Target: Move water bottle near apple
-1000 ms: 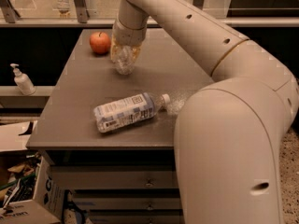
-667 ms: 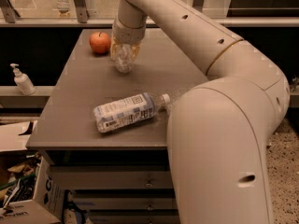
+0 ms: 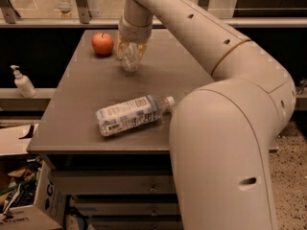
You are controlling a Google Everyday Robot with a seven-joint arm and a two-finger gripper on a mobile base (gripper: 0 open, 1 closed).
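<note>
The apple (image 3: 102,43) is round and red-orange, at the far left of the grey table (image 3: 86,104). The small clear crinkled water bottle (image 3: 129,59) stands just right of the apple, a short gap apart, its base about on the tabletop. My gripper (image 3: 130,49) comes down from above at the end of the long white arm and is opening around the water bottle's upper part.
A larger bottle (image 3: 132,115) with a white-blue label and white cap lies on its side near the table's front. A white pump dispenser (image 3: 22,82) stands on a ledge to the left. Cardboard boxes (image 3: 21,200) sit on the floor at lower left.
The gripper and the water bottle stay in about the same place beside the apple. The arm's near body has shifted slightly in the view.
</note>
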